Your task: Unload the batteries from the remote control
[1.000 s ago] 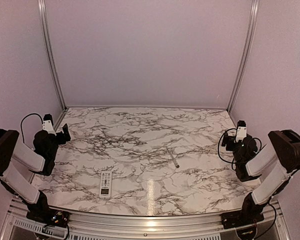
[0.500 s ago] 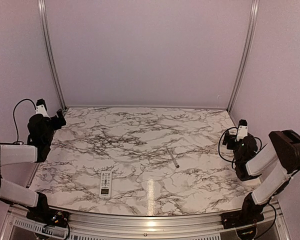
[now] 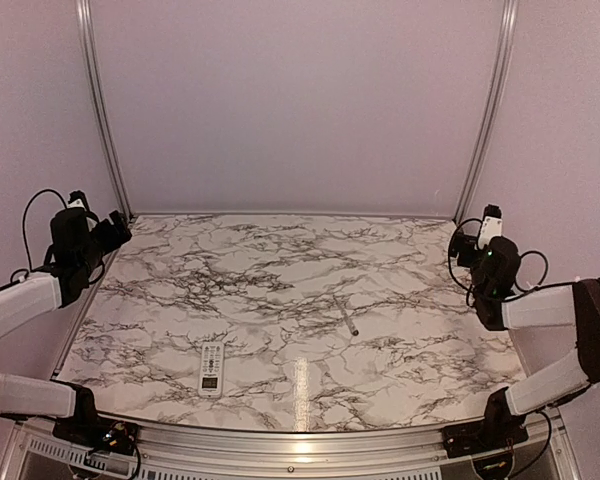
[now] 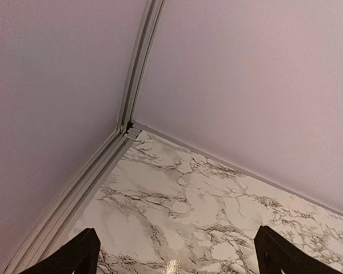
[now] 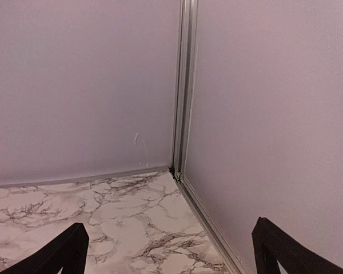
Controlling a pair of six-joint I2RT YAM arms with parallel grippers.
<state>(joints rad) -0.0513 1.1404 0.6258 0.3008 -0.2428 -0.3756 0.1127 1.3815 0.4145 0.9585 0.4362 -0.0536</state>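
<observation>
The white remote control point(image 3: 211, 367) lies button-face up on the marbled bench point(image 3: 280, 250), near its front edge and left of centre, a thin grey rod point(image 3: 347, 316) resting apart from it toward the middle. Both arms are raised at the bench's sides, well away from the handset; the left tool point(image 4: 177, 256) and the right tool point(image 5: 170, 245) each hang spread wide, gripping nothing, facing the far corners of the pale enclosure
</observation>
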